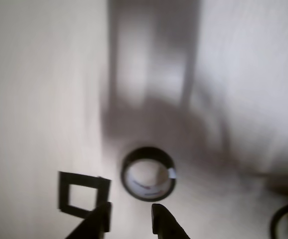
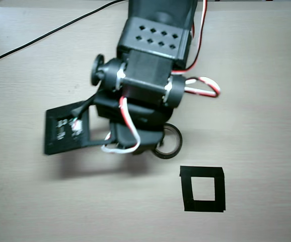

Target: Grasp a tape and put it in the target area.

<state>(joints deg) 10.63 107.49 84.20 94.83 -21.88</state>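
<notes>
The tape [image 1: 145, 189] is a dark-edged ring with a pale inner face, lying flat on the beige table just beyond my fingertips. My gripper [image 1: 129, 219] enters from the bottom of the wrist view, open and empty, with its two dark fingers short of the roll. The target area [image 1: 63, 191] is a black tape square to the left of the roll. In the overhead view the arm covers a small part of the tape [image 2: 177, 142] and hides the gripper. There the target area [image 2: 187, 191] lies a little below and to the right of the roll.
A black frame plate with a circuit board [image 2: 65, 131] sits left of the arm. Red-and-white wire loops [image 2: 204, 86] hang off the arm's right side. A black cable [image 2: 45, 35] crosses the top left. A dark curved object [image 1: 286, 221] shows at the wrist view's bottom right.
</notes>
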